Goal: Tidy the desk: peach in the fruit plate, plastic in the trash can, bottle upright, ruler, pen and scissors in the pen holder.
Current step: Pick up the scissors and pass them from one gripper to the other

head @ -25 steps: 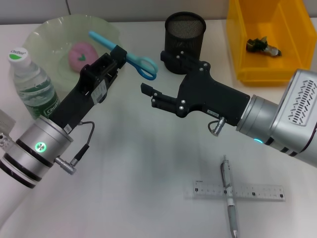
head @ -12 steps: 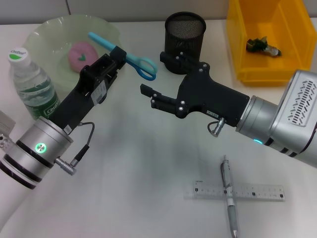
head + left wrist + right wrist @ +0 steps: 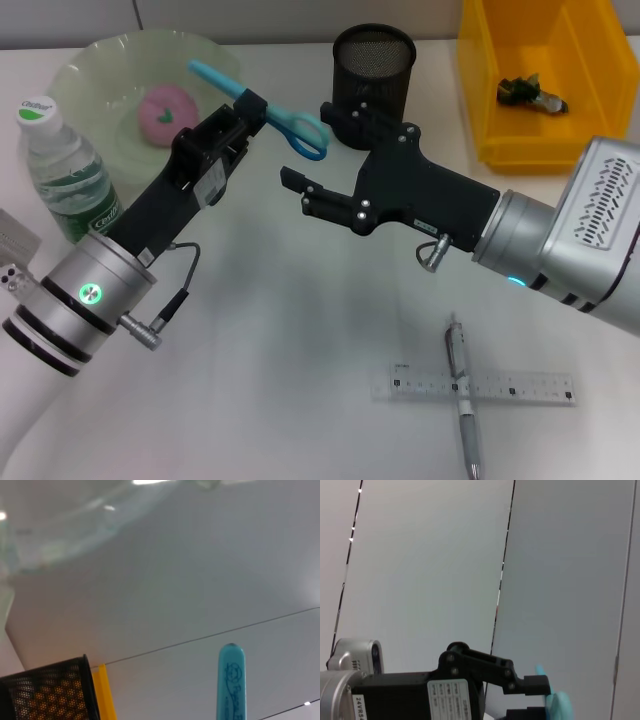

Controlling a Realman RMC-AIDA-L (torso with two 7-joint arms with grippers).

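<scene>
My left gripper (image 3: 249,106) is shut on the blue scissors (image 3: 213,77) and holds them in the air between the fruit plate (image 3: 95,60) and the black mesh pen holder (image 3: 372,55). Their tip (image 3: 231,680) shows in the left wrist view. My right gripper (image 3: 316,148) stands open just right of the scissors' handles. The pink peach (image 3: 165,110) lies in the plate. The bottle (image 3: 60,165) stands upright at the left. The plastic (image 3: 530,93) lies in the yellow trash can (image 3: 480,100). The pen (image 3: 463,405) lies across the ruler (image 3: 500,386) at the front right.
The pen holder (image 3: 47,692) is close behind my right gripper's upper finger. The right wrist view shows my left gripper (image 3: 530,687) with the scissors (image 3: 557,704). Bare table lies between the arms and the ruler.
My left gripper has carried the scissors a little up and to the right, towards the pen holder. The right arm has barely shifted.
</scene>
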